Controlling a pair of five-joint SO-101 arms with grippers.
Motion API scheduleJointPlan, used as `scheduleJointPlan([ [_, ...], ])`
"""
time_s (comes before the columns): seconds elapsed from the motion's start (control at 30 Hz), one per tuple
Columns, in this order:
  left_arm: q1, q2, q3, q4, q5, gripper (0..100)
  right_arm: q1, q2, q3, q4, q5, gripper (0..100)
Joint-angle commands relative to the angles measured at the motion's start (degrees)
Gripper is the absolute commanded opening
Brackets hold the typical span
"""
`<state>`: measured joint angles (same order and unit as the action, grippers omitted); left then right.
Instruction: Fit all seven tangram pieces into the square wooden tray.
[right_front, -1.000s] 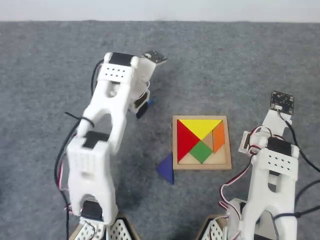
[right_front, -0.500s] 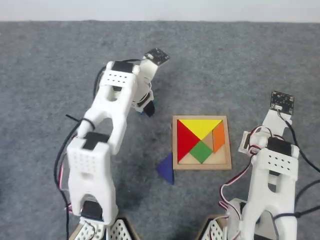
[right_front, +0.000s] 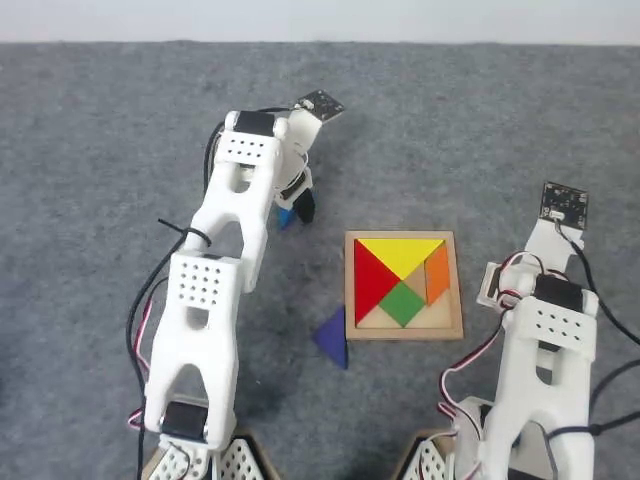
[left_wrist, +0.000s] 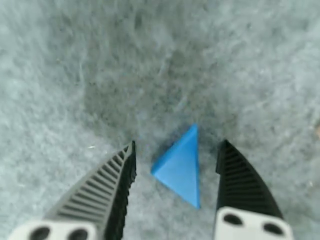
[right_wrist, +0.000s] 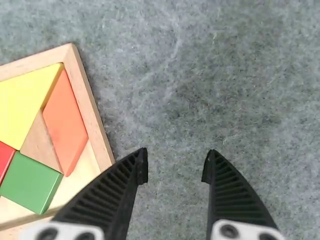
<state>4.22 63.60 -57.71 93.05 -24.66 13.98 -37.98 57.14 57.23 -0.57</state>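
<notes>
wooden tray (right_front: 404, 334) holds four pieces; dark blue triangle (right_front: 333, 338) lies outside, light blue triangle (left_wrist: 181, 170) between open-jawed left gripper (left_wrist: 177, 144), right gripper (right_wrist: 176, 151) likewise open.

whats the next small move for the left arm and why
Probably close the left gripper on the light blue triangle. Its open jaws stand on either side of the piece, which lies flat on the grey mat, apart from the tray. The tray shows bare wood where pieces are missing. How low the jaws sit is hard to tell, so a slight descent may come first.
</notes>
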Motion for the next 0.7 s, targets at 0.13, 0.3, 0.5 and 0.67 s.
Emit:
scheduleJointPlan([
  [0.13,-1.0,4.0,-10.6,7.6,1.0,22,-0.3,0.5,-0.4,-0.6,0.6,18.6],
  [0.3,-0.2,3.9,-8.5,7.5,1.1,22,-0.3,0.5,-0.4,-0.6,0.6,18.6],
  [0.5,-0.6,3.4,-8.4,7.6,3.3,20,-0.3,0.5,-0.4,-0.7,0.6,18.6],
  [0.67,-0.5,2.9,-5.9,7.6,5.5,20,-0.3,0.5,-0.4,-0.8,0.6,18.6],
])
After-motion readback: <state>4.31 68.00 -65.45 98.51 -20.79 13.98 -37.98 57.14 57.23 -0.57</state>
